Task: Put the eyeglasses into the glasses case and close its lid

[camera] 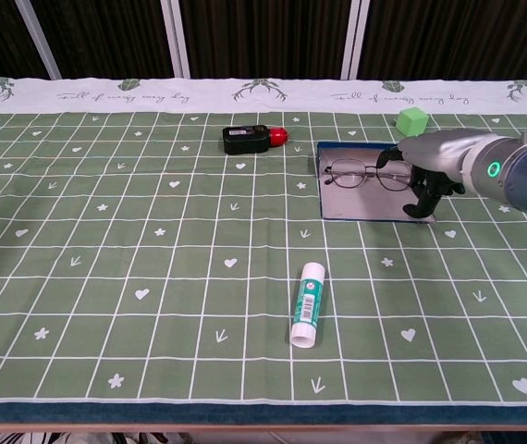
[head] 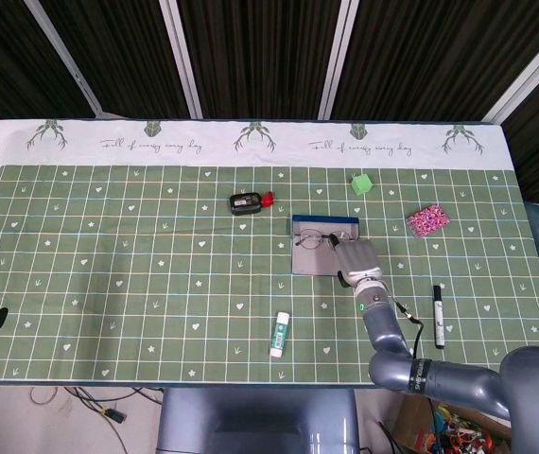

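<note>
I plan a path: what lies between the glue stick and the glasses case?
Only bare green tablecloth lies between the glue stick and the glasses case; the chest view shows it.
</note>
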You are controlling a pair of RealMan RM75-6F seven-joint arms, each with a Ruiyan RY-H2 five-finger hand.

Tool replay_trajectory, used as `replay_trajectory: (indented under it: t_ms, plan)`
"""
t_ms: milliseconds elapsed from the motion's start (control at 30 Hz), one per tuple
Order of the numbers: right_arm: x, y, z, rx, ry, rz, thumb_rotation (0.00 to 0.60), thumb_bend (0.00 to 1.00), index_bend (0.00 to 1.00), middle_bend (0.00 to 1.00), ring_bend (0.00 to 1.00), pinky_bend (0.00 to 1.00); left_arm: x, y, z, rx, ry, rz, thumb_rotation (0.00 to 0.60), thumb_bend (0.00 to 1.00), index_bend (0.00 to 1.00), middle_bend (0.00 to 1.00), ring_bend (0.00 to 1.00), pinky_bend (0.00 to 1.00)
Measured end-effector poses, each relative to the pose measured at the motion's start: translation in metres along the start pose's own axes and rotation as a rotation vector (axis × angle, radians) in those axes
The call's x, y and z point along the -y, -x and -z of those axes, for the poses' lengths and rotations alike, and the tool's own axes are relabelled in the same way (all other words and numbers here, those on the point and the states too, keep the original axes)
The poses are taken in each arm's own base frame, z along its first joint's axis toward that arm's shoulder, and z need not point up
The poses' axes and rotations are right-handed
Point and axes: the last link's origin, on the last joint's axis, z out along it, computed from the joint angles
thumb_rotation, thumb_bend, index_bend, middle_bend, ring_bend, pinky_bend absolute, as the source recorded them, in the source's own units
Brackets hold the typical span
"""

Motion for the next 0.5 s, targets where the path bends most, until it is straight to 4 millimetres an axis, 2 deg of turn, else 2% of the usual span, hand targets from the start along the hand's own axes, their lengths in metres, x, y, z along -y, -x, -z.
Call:
replay_trajectory:
  t_ms: [500]
  plan:
    - [0.0058, 0.001, 0.0016, 0.001, -0.013, 0.0, 0.6, 0.51, 0.13, 0.77, 0.79, 0.73, 0.0001, -0.0001, 0.0, 0.0, -0.001, 0.002, 0.6, 0.27, 0.15, 0.0, 0.0, 0.0]
